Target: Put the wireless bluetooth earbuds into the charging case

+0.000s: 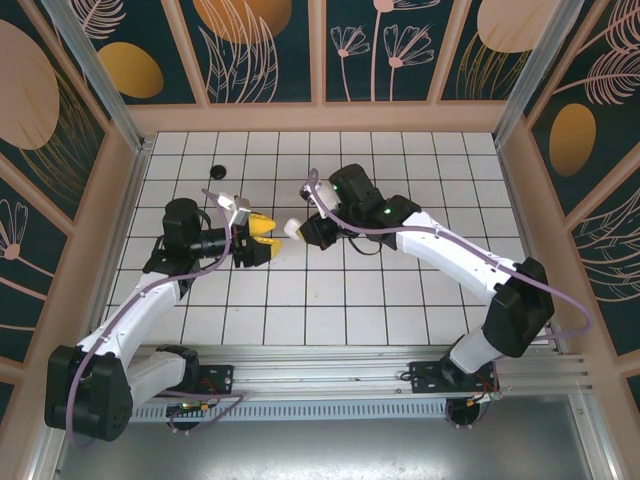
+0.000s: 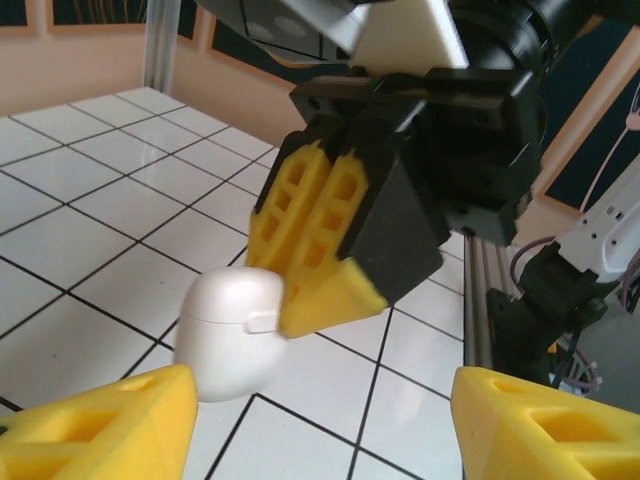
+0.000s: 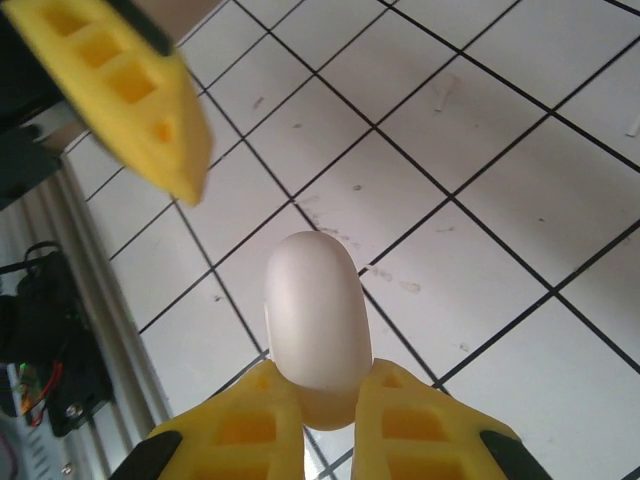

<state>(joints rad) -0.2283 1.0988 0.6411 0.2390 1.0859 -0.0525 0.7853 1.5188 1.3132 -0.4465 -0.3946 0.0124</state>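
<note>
The case (image 3: 312, 310) was clenched at one end by the right gripper (image 3: 322, 385) and held above the tiled table (image 3: 480, 150); the left gripper (image 2: 320, 410) was spread open just beside it

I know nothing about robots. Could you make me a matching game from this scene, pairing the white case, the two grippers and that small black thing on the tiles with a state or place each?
Things:
1. case
2. left gripper
3. right gripper
4. black item

States or places:
A. open, holding nothing
B. lying on the tiles, far left, away from both arms
C. shut on the case
D. white and rounded, held up above the tiles

Pairs: 1-D, 2-A, 3-C, 4-B
</note>
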